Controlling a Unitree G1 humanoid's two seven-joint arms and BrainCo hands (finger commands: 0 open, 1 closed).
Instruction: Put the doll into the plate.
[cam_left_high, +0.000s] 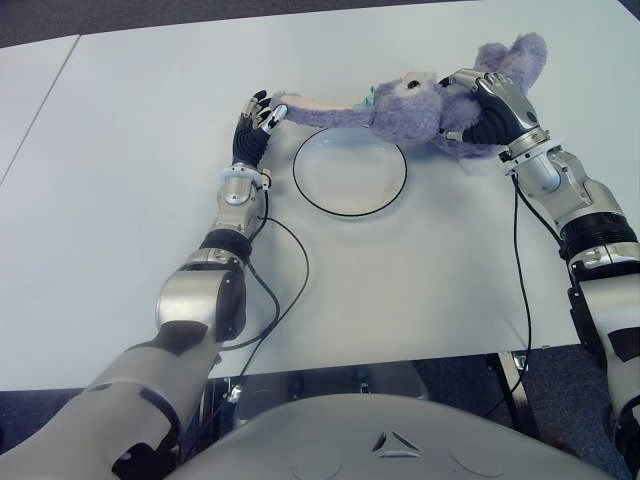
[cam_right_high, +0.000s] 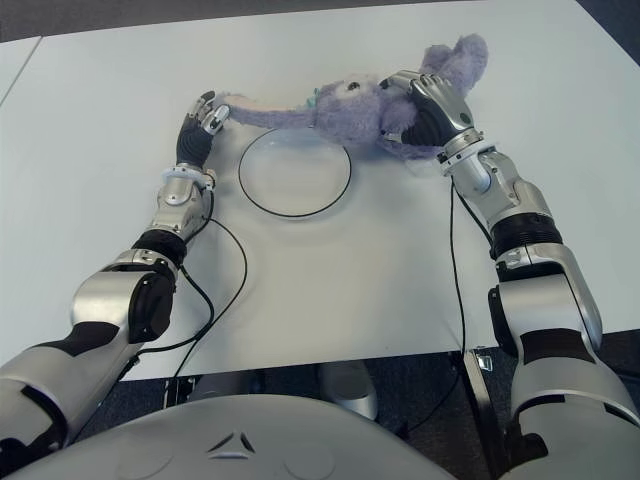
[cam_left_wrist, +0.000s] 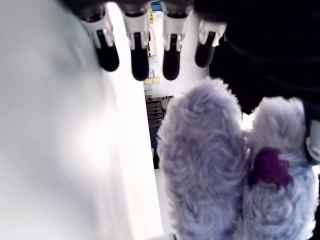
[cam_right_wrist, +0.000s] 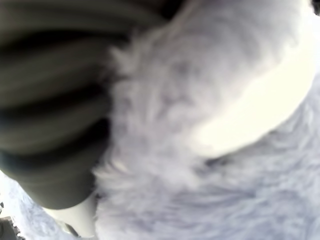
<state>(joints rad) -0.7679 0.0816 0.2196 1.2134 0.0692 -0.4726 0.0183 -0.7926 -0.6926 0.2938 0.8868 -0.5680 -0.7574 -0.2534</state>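
A white table fills most of the scene, its pale top lit evenly and its near edge running across the lower part of the eye views. A second white tabletop sits just beside it on the far left, a thin seam dividing the two. Dark floor shows beyond the far edge. Black cables trail over the table's surface and drop past its front edge.
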